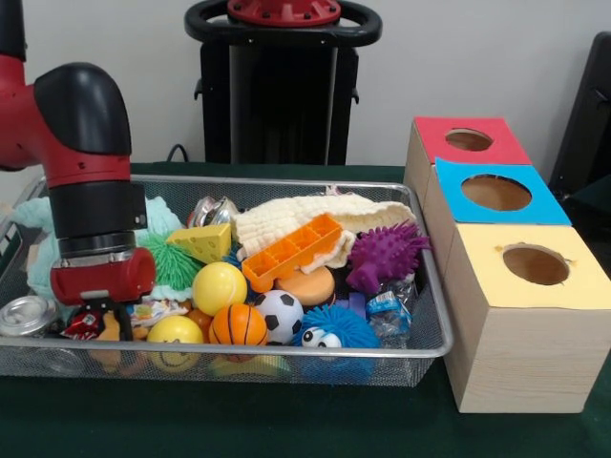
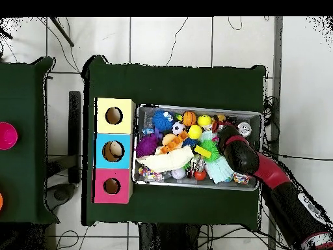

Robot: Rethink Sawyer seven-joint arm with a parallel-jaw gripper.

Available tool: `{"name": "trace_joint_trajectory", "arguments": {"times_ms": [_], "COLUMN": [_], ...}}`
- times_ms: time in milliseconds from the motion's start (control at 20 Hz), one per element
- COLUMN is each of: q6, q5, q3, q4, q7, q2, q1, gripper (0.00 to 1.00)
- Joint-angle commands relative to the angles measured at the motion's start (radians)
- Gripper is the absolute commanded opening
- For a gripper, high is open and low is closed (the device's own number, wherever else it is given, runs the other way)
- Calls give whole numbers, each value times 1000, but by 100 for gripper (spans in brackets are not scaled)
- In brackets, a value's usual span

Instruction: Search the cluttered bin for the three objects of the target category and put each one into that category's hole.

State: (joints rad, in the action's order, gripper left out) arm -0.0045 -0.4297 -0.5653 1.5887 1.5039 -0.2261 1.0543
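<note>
The silver wire-mesh bin [image 1: 431, 286] is full of toys and also shows in the overhead view [image 2: 252, 114]. My gripper [image 1: 107, 320] hangs low inside the bin's left end in the front view. It sits beside a yellow smiley ball [image 1: 175, 334] and a crumpled wrapper [image 1: 81, 324]. Nearby lie a yellow ball [image 1: 219, 286], a small basketball [image 1: 238, 324] and a soccer ball [image 1: 279, 315]. In the overhead view the arm's wrist [image 2: 229, 138] covers the gripper. Three wooden boxes have holes in their tops: red [image 1: 468, 140], blue [image 1: 495, 193] and yellow [image 1: 535, 265].
Also in the bin are a cheese wedge [image 1: 202, 243], a green spiky ball [image 1: 172, 262], an orange tray [image 1: 291, 250], a cream cloth [image 1: 315, 219], a purple spiky toy [image 1: 387, 253], a blue fuzzy toy with eyes [image 1: 334, 329] and a silver can [image 1: 27, 315]. The boxes stand beside the bin.
</note>
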Motion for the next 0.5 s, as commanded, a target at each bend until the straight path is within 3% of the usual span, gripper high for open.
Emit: {"name": "trace_joint_trajectory", "arguments": {"times_ms": [50,250,500], "q6": [27,-63,-56], "q5": [57,59,59], "q3": [110,152,151], "q4": [89,155,169], "q7": [214,258,233], "q2": [-115,-173,-193], "q1": [-67,-94,-93], "gripper": [0,0,0]}}
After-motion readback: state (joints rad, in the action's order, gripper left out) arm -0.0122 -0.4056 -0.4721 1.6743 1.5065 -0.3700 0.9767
